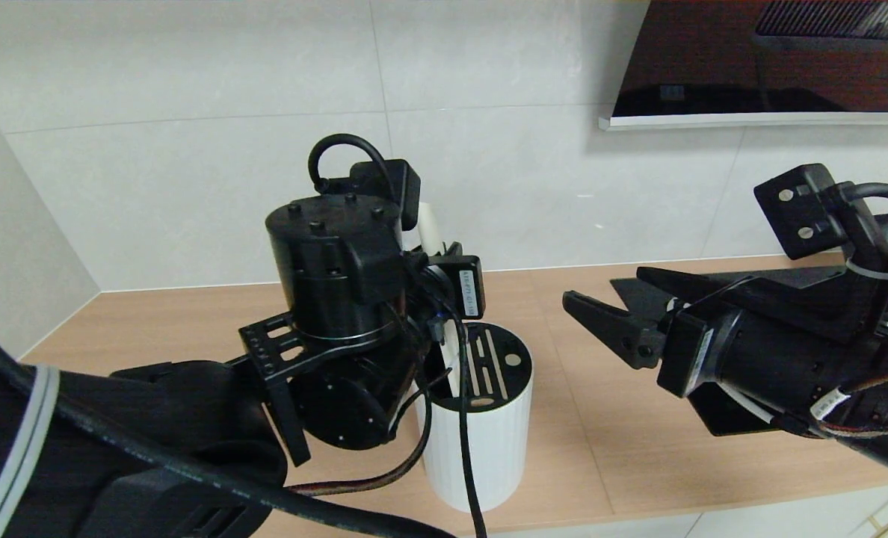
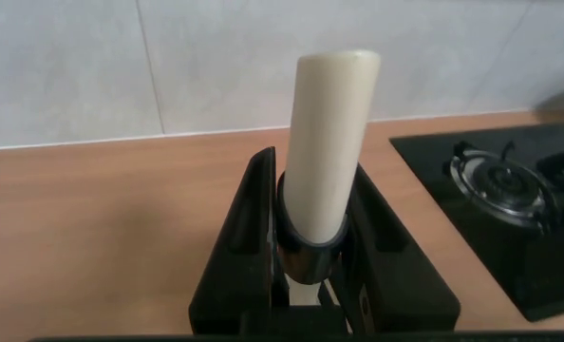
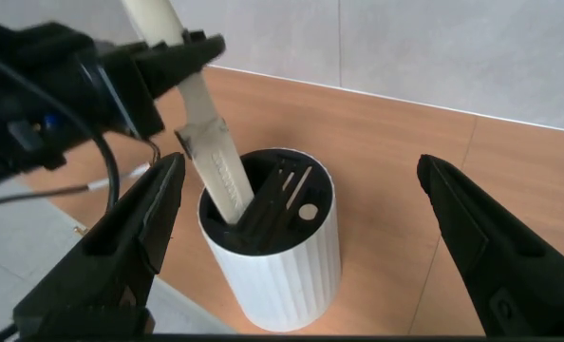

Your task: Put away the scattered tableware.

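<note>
Clamped the left gripper (image 2: 317, 223) tight on the round cream-coloured handle (image 2: 329, 133) of a knife, one finger pressed to each side, handle end up and leaning a little. Had the pale blade (image 3: 216, 161) down through the black slotted top of the white ribbed cylindrical knife holder (image 1: 489, 437), tip already inside, at the edge nearest that gripper. Found the knife holder upright on the light wooden counter (image 1: 608, 418), close to the front edge. Hung the right gripper (image 1: 605, 295) off to the holder's right, clear of it and above the counter, fingers spread wide with nothing between them. Spotted a black gas hob (image 2: 510, 209) set into the counter further right, pale wall tiles (image 1: 190, 112) behind, and a dark glossy range hood (image 1: 758, 67) up on the wall above the hob side.
</note>
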You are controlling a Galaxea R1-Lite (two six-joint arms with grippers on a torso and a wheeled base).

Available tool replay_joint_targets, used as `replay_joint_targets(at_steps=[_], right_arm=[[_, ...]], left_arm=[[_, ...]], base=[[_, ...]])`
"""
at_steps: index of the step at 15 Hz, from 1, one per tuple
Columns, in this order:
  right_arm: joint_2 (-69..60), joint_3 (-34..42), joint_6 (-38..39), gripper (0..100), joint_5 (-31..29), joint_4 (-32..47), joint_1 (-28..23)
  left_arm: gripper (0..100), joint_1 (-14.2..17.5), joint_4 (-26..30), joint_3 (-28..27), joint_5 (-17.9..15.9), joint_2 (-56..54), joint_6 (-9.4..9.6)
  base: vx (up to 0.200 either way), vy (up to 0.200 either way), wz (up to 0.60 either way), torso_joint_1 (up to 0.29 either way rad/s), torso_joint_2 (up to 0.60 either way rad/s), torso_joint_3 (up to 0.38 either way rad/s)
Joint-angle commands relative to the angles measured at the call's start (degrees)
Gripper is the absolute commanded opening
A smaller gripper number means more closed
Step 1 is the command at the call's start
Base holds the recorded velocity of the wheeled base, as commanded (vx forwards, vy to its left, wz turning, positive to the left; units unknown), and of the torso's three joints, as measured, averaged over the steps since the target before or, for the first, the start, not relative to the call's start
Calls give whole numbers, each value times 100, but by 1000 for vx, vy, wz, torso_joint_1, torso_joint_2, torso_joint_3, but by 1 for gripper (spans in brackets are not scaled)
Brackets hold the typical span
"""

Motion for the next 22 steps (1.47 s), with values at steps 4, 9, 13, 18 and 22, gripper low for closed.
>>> replay_joint_targets(at_steps=[4,9,13,18,22], right_arm=[[19,37,-1,100,1,-9,1],[45,37,-1,100,1,0,1],[63,37,-1,100,1,0,1],[80,46,-1,100,1,0,1],[89,46,-1,100,1,0,1]], left_arm=[[0,-22,0,235,-2,239,-219],[0,-57,-9,305,16,494,-342],[0,-83,-18,314,24,599,-394],[100,-127,-44,340,68,581,-438],[100,-145,-44,340,68,590,-456]], base=[[0,0,0,0,0,0],[0,0,0,0,0,0],[0,0,0,0,0,0],[0,0,0,0,0,0],[0,0,0,0,0,0]])
